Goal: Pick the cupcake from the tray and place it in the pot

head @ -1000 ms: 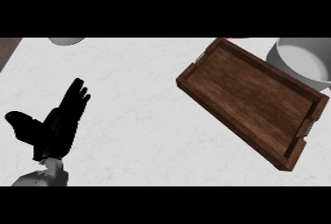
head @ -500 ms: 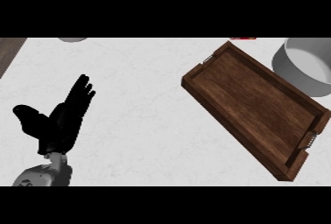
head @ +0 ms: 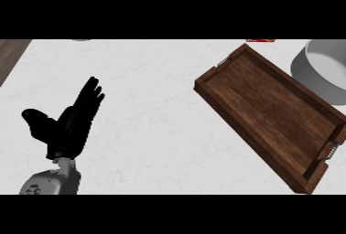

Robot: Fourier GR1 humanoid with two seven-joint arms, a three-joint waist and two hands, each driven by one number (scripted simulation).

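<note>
Wooden tray [head: 270, 114] has drifted rightward and shows no cupcake, whose place I cannot tell, beside the pot [head: 317, 77] at upper right; my left hand [head: 64, 132] rests wide open, lower left.

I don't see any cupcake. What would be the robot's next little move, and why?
Probably shift the view up and right to find the cupcake. The tray shows only bare wood, the pot is cut off at the edge, the right robot hand is out of sight, and the left robot hand rests open at the left, far from both.
</note>
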